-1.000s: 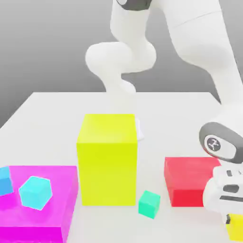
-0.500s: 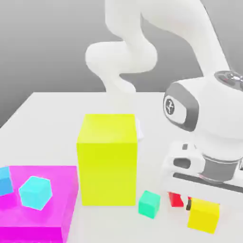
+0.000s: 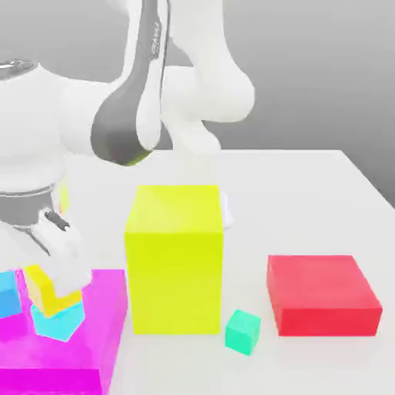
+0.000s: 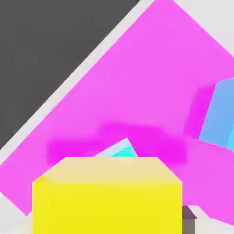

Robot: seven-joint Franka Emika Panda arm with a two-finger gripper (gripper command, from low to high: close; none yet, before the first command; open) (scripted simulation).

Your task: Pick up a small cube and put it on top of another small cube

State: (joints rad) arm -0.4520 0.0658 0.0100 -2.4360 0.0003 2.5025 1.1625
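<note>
The small yellow cube (image 3: pixel 46 292) is held just over the light cyan cube (image 3: pixel 59 322), itself on the magenta slab (image 3: pixel 96 339), and the gripper (image 3: pixel 55 271) above has its jaws closed on the yellow cube, still holding it.

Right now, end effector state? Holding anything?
End effector: closed on the small bright yellow cube, which is held over the small light cyan cube atop the flat magenta block.
</note>
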